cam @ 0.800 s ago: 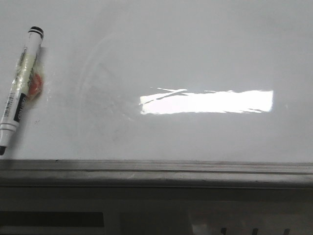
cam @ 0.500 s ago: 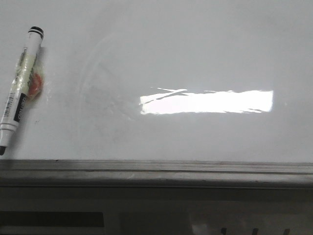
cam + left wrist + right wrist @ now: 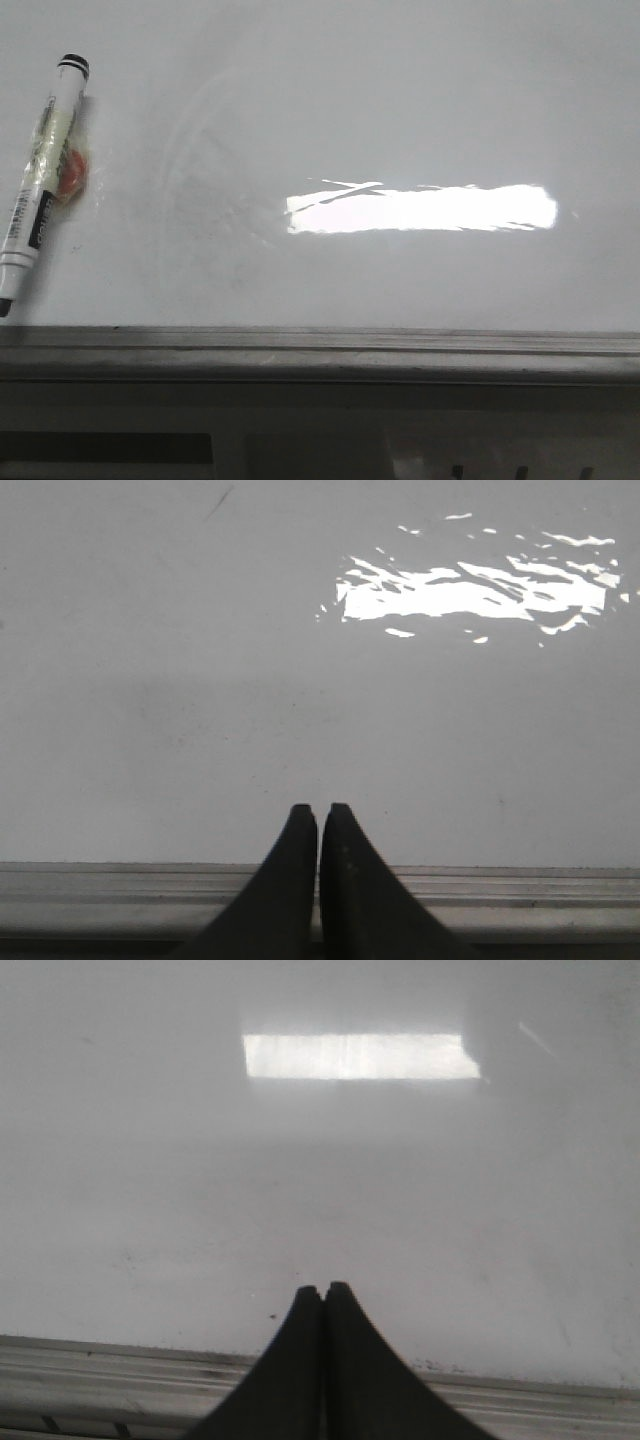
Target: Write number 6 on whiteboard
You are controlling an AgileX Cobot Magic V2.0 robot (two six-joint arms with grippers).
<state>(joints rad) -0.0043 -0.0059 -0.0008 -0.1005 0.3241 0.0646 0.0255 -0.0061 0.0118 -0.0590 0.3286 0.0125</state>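
We see the whiteboard (image 3: 400, 120) lying flat and filling most of the front view, its glossy surface carrying faint wipe smears and a bright rectangular light reflection (image 3: 422, 208). Its grey metal edge rail (image 3: 320, 350) runs along the near side. No marker stroke shows on the board – we find no number 6 in any view. A marker pen (image 3: 42, 170) lies on the board at the far left, tilted, its black cap toward the far side and its tip toward the rail; a small orange patch (image 3: 72, 175) sits just beside its barrel.

In the left wrist view we find the left gripper (image 3: 319, 815) over the rail, its fingers (image 3: 292, 860) pressed together with only a hairline between them – nothing held. The right gripper (image 3: 323, 1293) looks the same: fingers (image 3: 355, 1350) closed tip to tip, empty, at the board's near edge.
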